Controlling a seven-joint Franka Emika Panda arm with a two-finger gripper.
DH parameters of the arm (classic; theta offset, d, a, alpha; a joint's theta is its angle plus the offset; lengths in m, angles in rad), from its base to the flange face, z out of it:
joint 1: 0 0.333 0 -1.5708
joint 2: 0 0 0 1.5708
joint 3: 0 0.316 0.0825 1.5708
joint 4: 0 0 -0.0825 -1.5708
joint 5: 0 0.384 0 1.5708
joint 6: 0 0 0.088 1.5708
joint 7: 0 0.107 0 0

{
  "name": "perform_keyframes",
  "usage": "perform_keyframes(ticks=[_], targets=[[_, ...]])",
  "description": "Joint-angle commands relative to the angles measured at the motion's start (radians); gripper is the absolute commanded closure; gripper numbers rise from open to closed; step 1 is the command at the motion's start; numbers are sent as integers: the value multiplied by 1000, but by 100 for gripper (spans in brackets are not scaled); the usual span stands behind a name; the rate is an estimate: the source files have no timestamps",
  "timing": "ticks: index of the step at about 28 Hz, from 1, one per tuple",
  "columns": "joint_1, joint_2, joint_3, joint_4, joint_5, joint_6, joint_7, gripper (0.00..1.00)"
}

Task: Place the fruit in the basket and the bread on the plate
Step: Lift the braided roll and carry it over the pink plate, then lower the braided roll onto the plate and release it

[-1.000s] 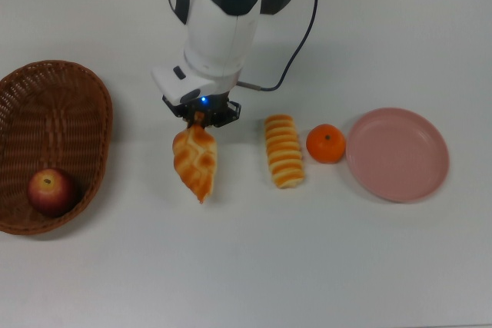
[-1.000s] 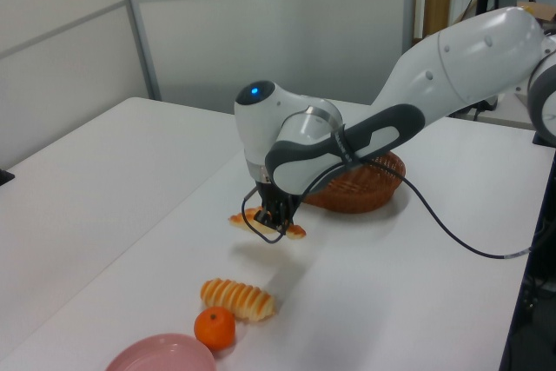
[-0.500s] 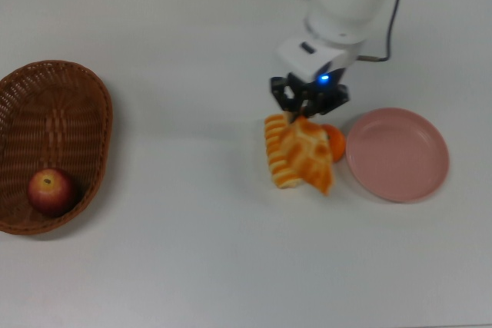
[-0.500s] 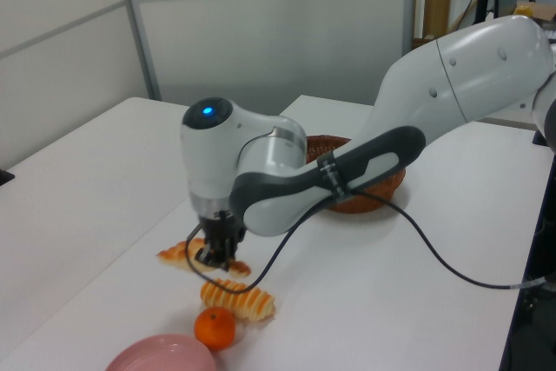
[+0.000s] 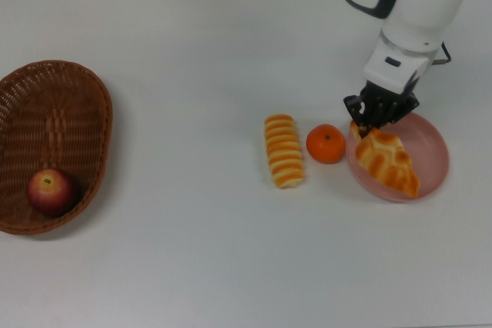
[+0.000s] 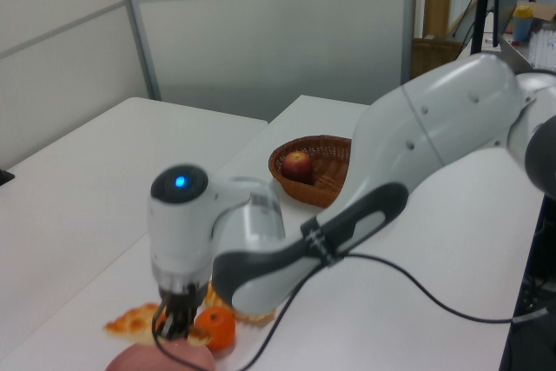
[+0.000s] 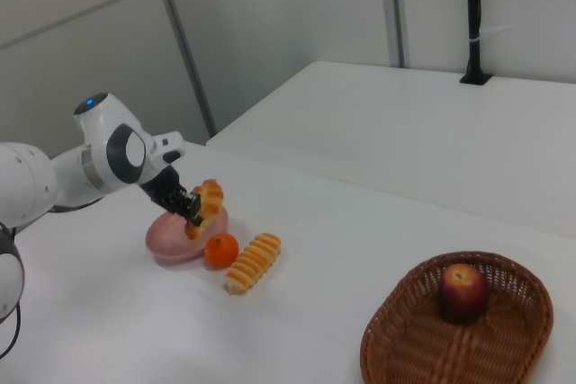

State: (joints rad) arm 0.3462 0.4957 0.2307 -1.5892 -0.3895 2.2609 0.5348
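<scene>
My gripper [image 5: 364, 126] is shut on one pointed end of the braided bread [image 5: 388, 160], which hangs tilted over the pink plate [image 5: 434, 137]. Whether the loaf touches the plate I cannot tell. The right view shows the same hold, gripper [image 7: 189, 209] on the braided bread [image 7: 206, 202] above the plate [image 7: 169, 240]. The ridged oblong bread [image 5: 284, 151] lies on the table left of the tangerine [image 5: 326, 144], which sits beside the plate's rim. At the top view's far left, the apple [image 5: 51, 191] rests inside the wicker basket [image 5: 65, 109].
My arm reaches in from the top view's upper right, its cable trailing behind. White table stretches between the basket and the ridged loaf. In the left view, my arm's body hides most of the ridged loaf beside the tangerine [image 6: 215, 327].
My gripper has carried the braided loaf from the table's middle, over the ridged loaf and tangerine, to the top view's right, above the plate. The other items have not moved.
</scene>
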Motion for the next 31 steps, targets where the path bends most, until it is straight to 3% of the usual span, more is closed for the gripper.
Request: perform_keyframes(ticks=[1,4,5,7,8,18,23,31], targets=[[25,26,-14,34,-26,14,19,97],[33,26,-14,32,-26,14,17,91],[33,26,-14,32,-28,14,16,68],[33,26,-14,29,-31,9,14,12],[33,24,-14,28,-32,5,14,0],[37,-8,-10,26,-8,-70,46,0],[39,-63,-10,22,24,-171,53,0],[-3,-72,-28,20,37,-236,50,0]])
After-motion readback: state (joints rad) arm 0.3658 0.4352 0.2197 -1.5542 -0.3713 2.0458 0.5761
